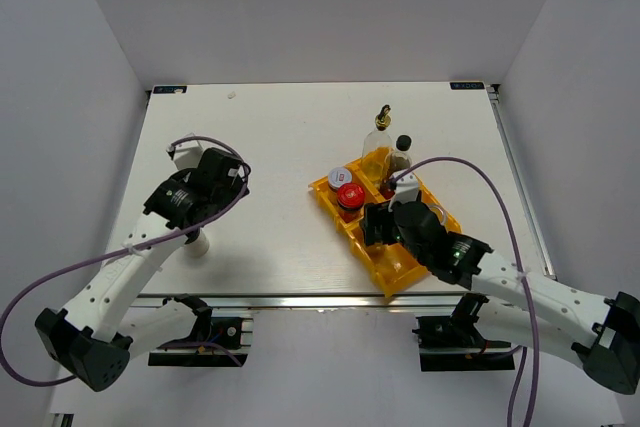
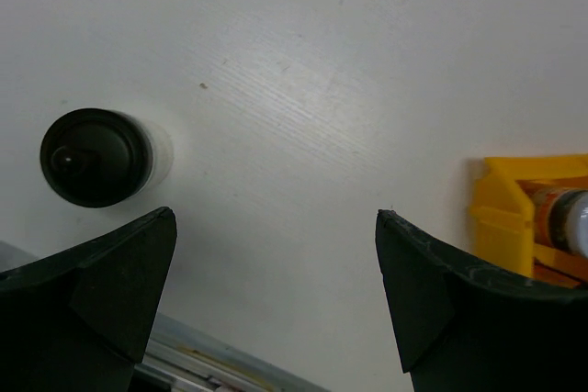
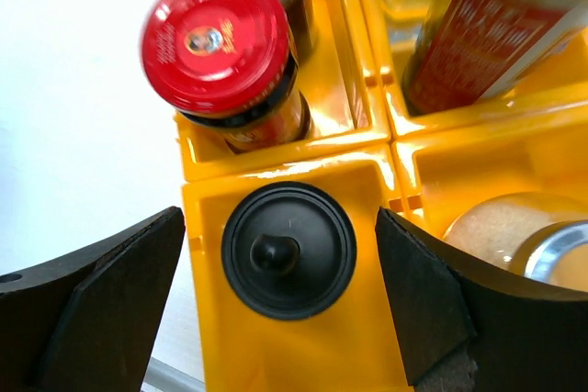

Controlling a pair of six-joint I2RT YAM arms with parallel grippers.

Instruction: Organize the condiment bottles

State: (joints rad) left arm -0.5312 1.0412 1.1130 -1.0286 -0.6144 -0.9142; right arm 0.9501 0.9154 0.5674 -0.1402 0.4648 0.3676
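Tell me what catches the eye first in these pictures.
The bright yellow tray sits right of centre, with the red-lidded jar standing in it. The right gripper hangs open over a black-lidded shaker in the tray, while a lone black-lidded shaker stands on the white table.

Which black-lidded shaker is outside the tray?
The black-lidded shaker standing on the table beside the left gripper; the other shaker sits in a tray compartment.

Bright, even overhead light; soft shadows; near edges blurred.
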